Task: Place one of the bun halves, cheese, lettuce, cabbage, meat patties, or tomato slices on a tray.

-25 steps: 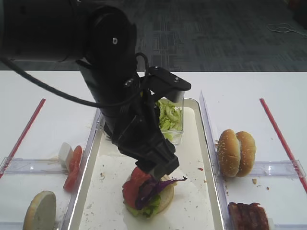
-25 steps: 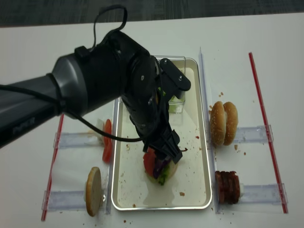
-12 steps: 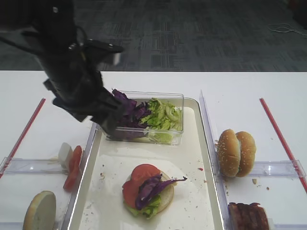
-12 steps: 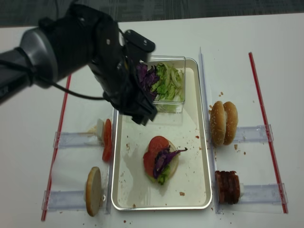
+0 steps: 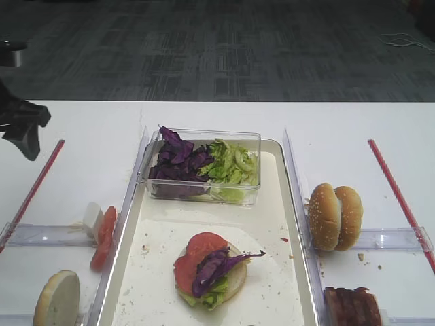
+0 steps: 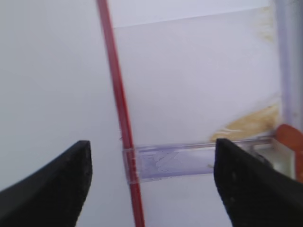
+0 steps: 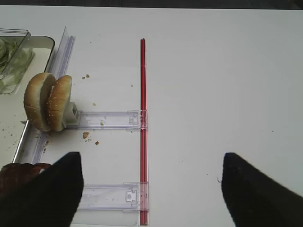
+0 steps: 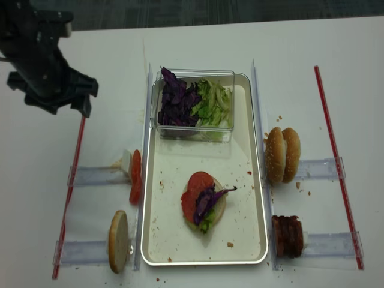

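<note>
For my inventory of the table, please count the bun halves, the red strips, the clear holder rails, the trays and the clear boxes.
Round golden-brown bun halves: 4
Thin red strips: 2
Clear plastic holder rails: 4
Cream-white rectangular tray: 1
Clear plastic box: 1
Total: 12

A white table [image 5: 340,122] stands on dark grey patterned carpet [image 5: 224,54] under even light.
</note>
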`<state>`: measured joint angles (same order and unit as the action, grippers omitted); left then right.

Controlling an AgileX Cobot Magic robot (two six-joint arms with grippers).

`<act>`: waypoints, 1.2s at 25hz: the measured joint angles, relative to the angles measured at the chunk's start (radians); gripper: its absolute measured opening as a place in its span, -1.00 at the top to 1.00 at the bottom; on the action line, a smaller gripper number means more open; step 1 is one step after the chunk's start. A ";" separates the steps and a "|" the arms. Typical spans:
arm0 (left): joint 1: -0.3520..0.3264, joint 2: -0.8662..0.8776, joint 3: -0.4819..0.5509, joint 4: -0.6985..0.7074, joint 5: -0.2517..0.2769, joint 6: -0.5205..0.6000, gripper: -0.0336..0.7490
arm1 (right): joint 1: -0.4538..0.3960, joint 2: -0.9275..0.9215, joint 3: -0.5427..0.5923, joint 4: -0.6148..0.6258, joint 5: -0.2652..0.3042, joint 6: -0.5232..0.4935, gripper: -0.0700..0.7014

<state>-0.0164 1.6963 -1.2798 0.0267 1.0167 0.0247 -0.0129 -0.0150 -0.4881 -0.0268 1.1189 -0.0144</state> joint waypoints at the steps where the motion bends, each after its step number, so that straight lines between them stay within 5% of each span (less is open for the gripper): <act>1: 0.017 0.000 0.000 0.005 0.009 0.002 -0.44 | 0.000 0.000 0.000 0.000 0.000 0.000 -0.80; 15: 0.037 -0.005 0.012 0.012 0.048 0.027 -0.44 | 0.000 0.000 0.000 0.000 0.000 0.000 -0.80; 30: 0.037 -0.411 0.471 -0.012 0.051 0.004 -0.43 | 0.000 0.000 0.000 0.000 0.000 0.002 -0.80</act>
<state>0.0201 1.2851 -0.8093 0.0144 1.0680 0.0283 -0.0129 -0.0150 -0.4881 -0.0268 1.1189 -0.0126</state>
